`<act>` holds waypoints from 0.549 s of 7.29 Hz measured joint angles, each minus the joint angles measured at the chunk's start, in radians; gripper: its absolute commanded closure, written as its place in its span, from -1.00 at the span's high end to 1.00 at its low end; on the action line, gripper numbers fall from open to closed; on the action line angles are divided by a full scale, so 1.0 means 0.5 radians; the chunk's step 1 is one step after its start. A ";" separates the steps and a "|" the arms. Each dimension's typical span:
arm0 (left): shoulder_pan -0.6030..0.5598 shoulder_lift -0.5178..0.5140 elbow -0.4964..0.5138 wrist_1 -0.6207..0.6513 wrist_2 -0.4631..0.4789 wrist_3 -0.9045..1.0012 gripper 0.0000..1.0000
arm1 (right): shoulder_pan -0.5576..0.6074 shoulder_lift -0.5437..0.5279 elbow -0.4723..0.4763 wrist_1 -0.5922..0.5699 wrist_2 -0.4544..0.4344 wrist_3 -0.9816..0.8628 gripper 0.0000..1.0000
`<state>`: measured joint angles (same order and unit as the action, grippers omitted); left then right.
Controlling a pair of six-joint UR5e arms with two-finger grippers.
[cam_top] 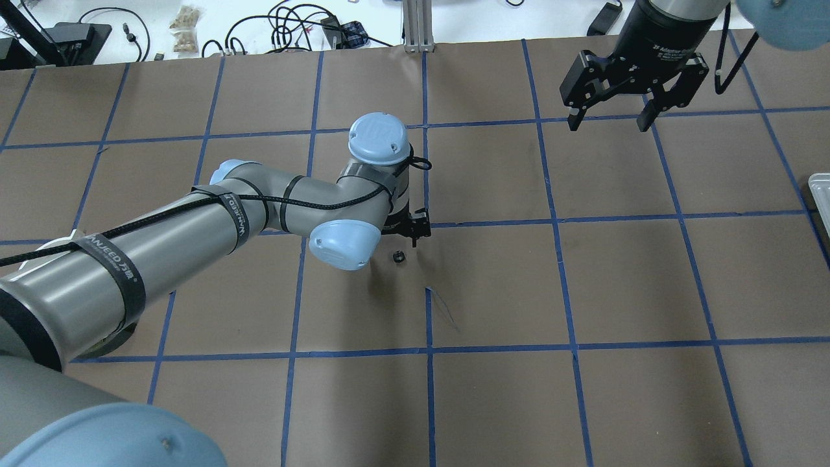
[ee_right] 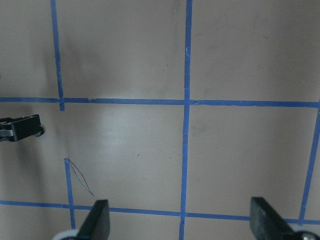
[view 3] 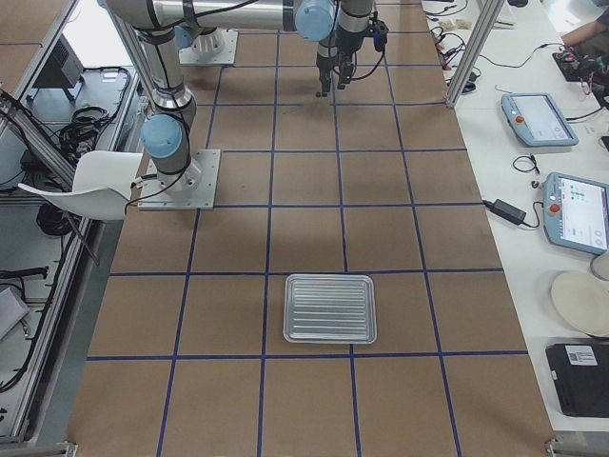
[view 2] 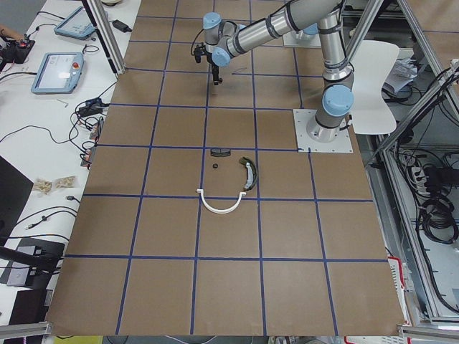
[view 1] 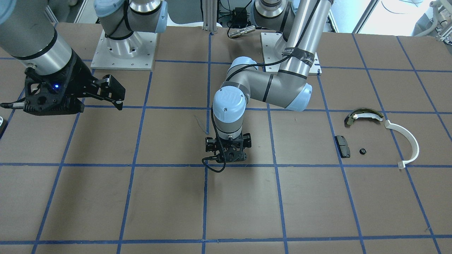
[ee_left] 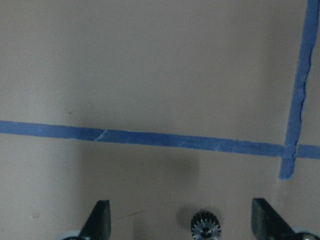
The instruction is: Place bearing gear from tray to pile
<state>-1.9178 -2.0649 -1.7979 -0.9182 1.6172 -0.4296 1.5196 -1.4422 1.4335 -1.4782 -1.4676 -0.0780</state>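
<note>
A small black bearing gear point(cam_top: 398, 257) lies on the brown table just beside my left gripper point(cam_top: 415, 228). In the left wrist view the gear point(ee_left: 205, 226) sits on the table between the spread fingers of the left gripper point(ee_left: 182, 220), which is open and not touching it. The pile lies apart from it: an olive-green shoe point(view 1: 363, 115), a white arc point(view 1: 406, 141), a black pad point(view 1: 342, 145) and another small black gear point(view 1: 362, 151). My right gripper point(cam_top: 609, 120) hovers open and empty. The metal tray point(view 3: 330, 307) holds nothing that I can see.
The table is brown paper with a blue tape grid point(cam_top: 428, 220). The left arm's wrist point(cam_top: 343, 243) hangs over the table's middle. The tray's edge point(cam_top: 820, 194) shows at the right side of the overhead view. The arm bases point(view 1: 123, 49) stand at the robot's side.
</note>
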 measured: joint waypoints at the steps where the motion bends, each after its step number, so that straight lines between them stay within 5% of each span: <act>1: -0.017 -0.014 -0.006 0.005 -0.013 -0.007 0.13 | -0.001 -0.004 -0.006 0.006 -0.010 -0.012 1.00; 2: -0.026 -0.019 -0.007 0.006 -0.022 -0.003 -0.67 | -0.006 -0.003 -0.007 0.005 -0.017 -0.020 1.00; 3: -0.031 -0.019 -0.007 0.007 -0.026 0.004 -1.00 | -0.011 -0.002 -0.007 -0.002 -0.019 -0.024 1.00; 4: -0.032 -0.017 -0.006 0.007 -0.028 0.007 -1.00 | -0.014 -0.006 -0.009 -0.004 -0.019 -0.019 1.00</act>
<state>-1.9337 -2.0732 -1.8011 -0.9147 1.6032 -0.4259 1.5127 -1.4451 1.4291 -1.4800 -1.4772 -0.0877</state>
